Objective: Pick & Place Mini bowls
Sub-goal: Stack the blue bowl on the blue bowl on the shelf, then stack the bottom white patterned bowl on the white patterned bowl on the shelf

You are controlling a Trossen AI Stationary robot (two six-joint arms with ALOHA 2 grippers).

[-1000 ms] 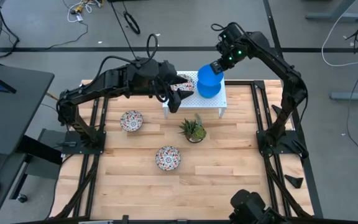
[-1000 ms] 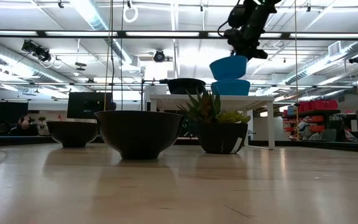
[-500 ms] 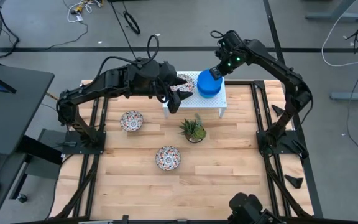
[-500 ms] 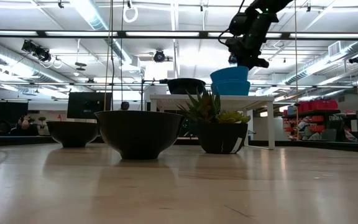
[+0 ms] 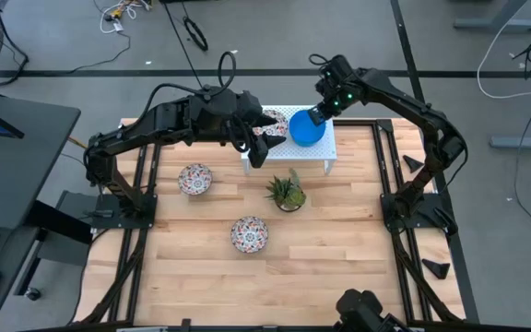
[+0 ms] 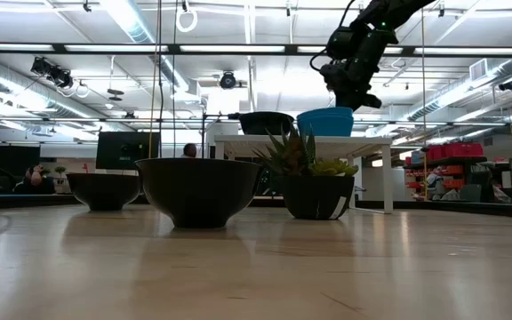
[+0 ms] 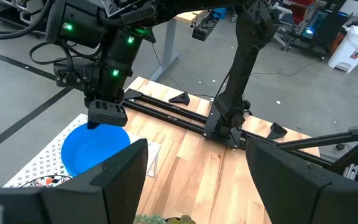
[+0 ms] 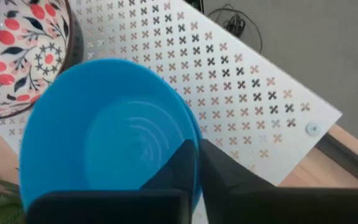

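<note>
Right gripper (image 5: 315,114) at the rear of the white shelf (image 5: 325,148), fingers pinched on the rim of the blue bowls (image 5: 306,129), which sit stacked on the shelf top. One patterned bowl (image 5: 272,123) is beside them on the shelf's left half. Left gripper (image 5: 258,148) hovers at the shelf's left front edge, fingers spread, holding nothing. Two patterned bowls on the table: one (image 5: 194,178) toward the left edge, one (image 5: 249,233) nearer the front. Plant (image 5: 287,191) just in front of the shelf.
</note>
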